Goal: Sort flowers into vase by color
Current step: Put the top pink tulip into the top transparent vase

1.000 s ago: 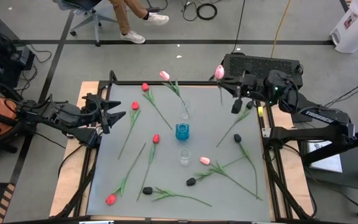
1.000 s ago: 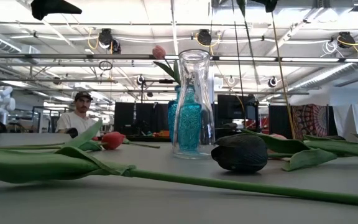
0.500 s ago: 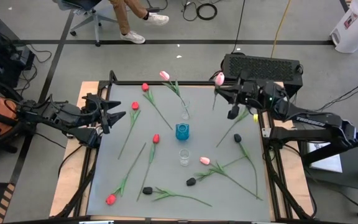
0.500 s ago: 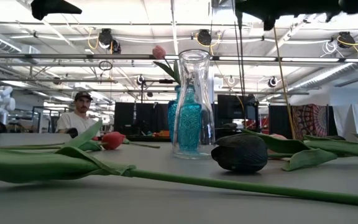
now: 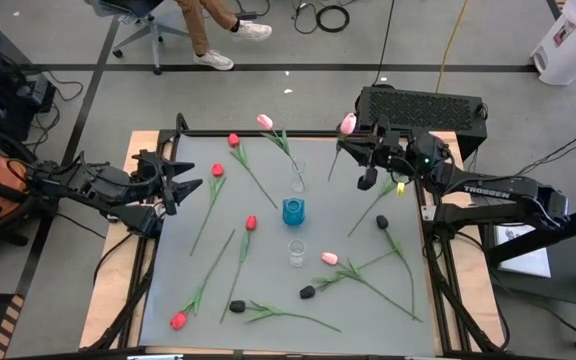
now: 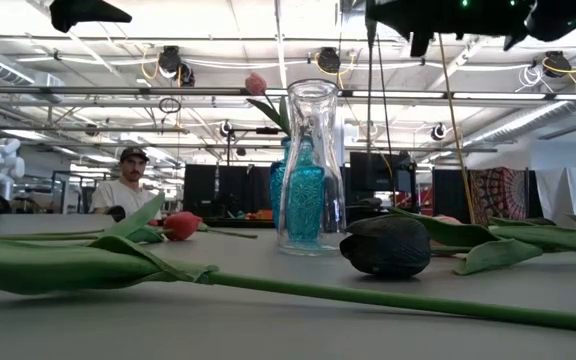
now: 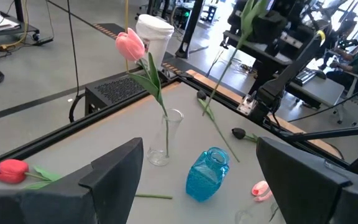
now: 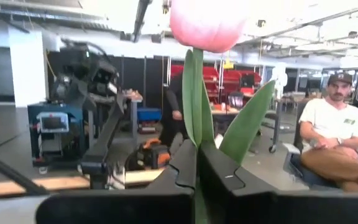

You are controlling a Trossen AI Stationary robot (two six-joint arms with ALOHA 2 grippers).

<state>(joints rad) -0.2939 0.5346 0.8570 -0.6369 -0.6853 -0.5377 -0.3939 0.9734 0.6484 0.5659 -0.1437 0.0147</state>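
Right gripper [image 5: 353, 150] clamps a pink tulip [image 5: 348, 124]; clear vase [image 5: 297, 179] holds another pink flower [image 5: 265, 121].

Seated person [image 8: 328, 134], white bin [image 5: 568, 42]

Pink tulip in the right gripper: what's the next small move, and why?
Probably carry it further in toward the clear vase that already holds a pink tulip. The right gripper is shut on the held pink tulip, lifted above the table's far right part and short of that vase. The left gripper waits open at the left edge.

matt grey table [image 5: 268, 250], clear glass vase [image 6: 309, 165]
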